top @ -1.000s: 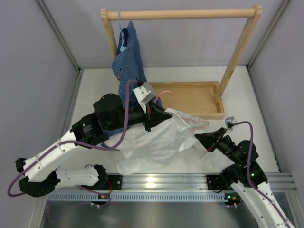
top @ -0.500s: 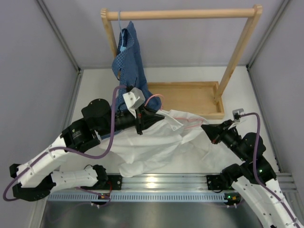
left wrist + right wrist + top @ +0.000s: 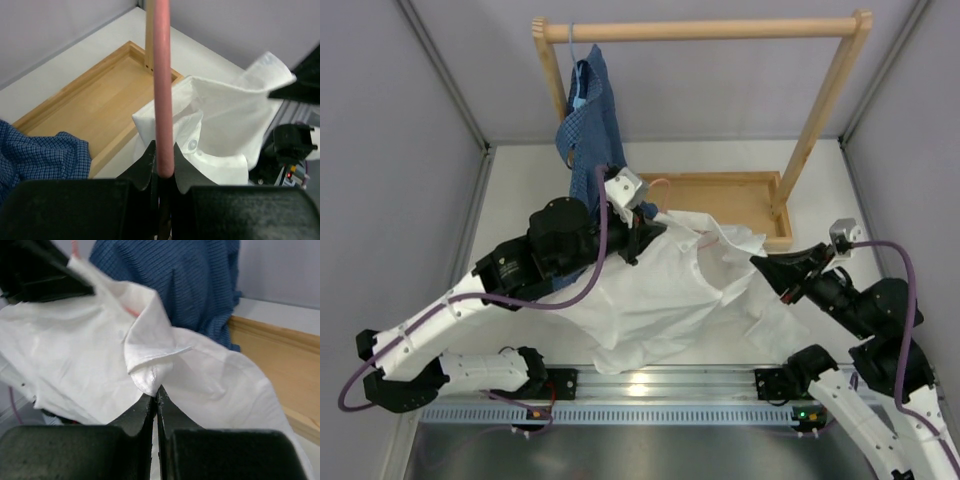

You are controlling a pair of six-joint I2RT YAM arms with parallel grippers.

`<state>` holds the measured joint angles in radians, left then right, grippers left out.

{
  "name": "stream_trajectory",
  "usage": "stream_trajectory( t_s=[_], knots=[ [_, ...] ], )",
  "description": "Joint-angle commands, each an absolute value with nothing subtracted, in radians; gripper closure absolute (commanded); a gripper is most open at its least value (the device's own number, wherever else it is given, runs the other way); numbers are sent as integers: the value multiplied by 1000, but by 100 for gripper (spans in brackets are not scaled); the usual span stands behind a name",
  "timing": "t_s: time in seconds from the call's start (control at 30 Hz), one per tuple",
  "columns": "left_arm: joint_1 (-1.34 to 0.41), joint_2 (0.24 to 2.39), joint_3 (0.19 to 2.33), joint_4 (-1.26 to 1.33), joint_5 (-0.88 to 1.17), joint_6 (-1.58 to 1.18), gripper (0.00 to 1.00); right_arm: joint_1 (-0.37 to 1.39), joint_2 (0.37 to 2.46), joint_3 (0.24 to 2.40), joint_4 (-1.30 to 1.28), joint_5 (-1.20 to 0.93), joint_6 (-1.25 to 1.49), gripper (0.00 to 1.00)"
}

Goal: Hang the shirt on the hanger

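While the shirt [image 3: 660,300] is held up between both arms, its long axis is seen in the top view to run from the hem at 7 o'clock to the collar at 2 o'clock, over the middle of the table [image 3: 520,190]. The hanger [image 3: 163,85] is clamped in the left gripper [image 3: 163,165], its pink wire pointing straight away from the jaws toward 12 o'clock. Its hook is seen beside the wooden tray [image 3: 730,205]. A fold of white cloth by the collar is pinched in the closed right gripper [image 3: 156,392].

Compared with half a second ago, the collar end is lifted and drawn toward 3 o'clock, and the left gripper is carried toward 1 o'clock.

Most of the hanger's frame is covered by cloth, and it lies inside the shirt at the collar. The blue checked shirt [image 3: 588,130] is cut off in both wrist views.
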<state>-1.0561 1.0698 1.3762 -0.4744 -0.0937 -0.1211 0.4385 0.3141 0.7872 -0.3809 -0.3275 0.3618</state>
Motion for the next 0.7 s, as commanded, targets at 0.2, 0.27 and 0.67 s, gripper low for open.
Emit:
stream_trajectory(
  t_s=[0.2, 0.27, 0.67],
  knots=[
    [-1049, 1170, 1514, -92, -258, -325, 100, 443, 196, 573, -232, -597, 445, 100],
    [-1032, 1199, 1542, -74, -215, -357, 100, 443, 183, 509, -230, -542, 454, 100],
    [-931, 1167, 1292, 170, 186, -313, 100, 445, 127, 845, -800, -155, 330, 39]
  ],
)
